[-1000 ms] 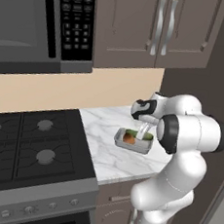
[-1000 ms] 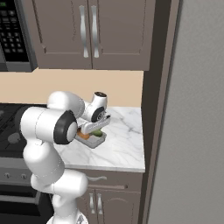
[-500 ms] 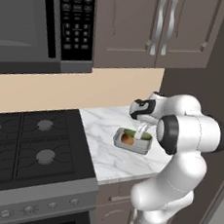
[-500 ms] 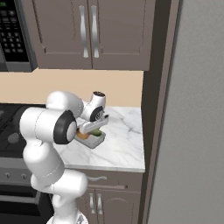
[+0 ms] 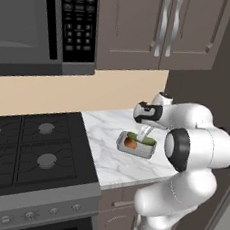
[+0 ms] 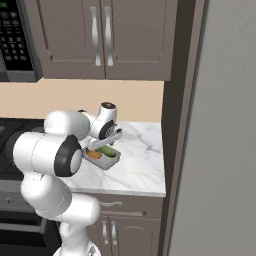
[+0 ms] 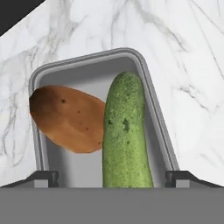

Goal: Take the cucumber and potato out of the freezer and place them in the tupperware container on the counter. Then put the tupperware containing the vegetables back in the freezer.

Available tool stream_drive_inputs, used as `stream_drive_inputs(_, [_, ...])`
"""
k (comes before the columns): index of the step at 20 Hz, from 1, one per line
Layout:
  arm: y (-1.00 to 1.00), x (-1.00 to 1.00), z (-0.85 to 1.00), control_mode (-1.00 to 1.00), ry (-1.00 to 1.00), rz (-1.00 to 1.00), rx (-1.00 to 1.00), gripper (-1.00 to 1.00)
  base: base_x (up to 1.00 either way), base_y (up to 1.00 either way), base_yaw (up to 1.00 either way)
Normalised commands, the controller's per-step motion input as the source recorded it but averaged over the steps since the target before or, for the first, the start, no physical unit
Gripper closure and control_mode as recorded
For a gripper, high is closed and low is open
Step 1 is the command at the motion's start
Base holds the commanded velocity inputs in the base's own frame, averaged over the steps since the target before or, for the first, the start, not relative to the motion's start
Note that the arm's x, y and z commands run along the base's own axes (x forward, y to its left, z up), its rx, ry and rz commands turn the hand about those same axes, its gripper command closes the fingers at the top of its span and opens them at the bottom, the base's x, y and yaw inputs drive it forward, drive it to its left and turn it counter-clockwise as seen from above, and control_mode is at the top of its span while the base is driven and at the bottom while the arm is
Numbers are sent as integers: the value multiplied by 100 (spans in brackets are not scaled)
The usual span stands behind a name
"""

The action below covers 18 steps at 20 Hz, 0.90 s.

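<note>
White marble counter (image 7: 192, 57) carries the tupperware container (image 7: 151, 94), potato (image 7: 68, 118) at 9 o'clock touching cucumber (image 7: 126, 135); jaws wide, holding nothing, so gripping its rim for the freezer seems next.

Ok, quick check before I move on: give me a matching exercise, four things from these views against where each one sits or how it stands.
Column one:
1. cucumber
2. potato
3. tupperware container
4. claw

Column two:
A. rests on the white marble counter
B. orange-brown, lying in the tray beside the green vegetable
C. open, directly above the tray
D. green, lying lengthwise in the tray

Pairs: 1-D, 2-B, 3-A, 4-C
</note>
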Motion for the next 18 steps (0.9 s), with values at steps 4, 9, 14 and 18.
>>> stream_drive_inputs(4, [0,-14,62,-100,-15,-12,-1,-100,0,0,0])
stream_drive_inputs(9, [0,-48,59,-100,-9,-21,0,-100,0,0,0])
stream_drive_inputs(14, [0,-48,11,-100,0,-40,0,-100,0,0,0])
stream_drive_inputs(18, [0,-34,0,-100,0,-49,6,-100,0,0,0])
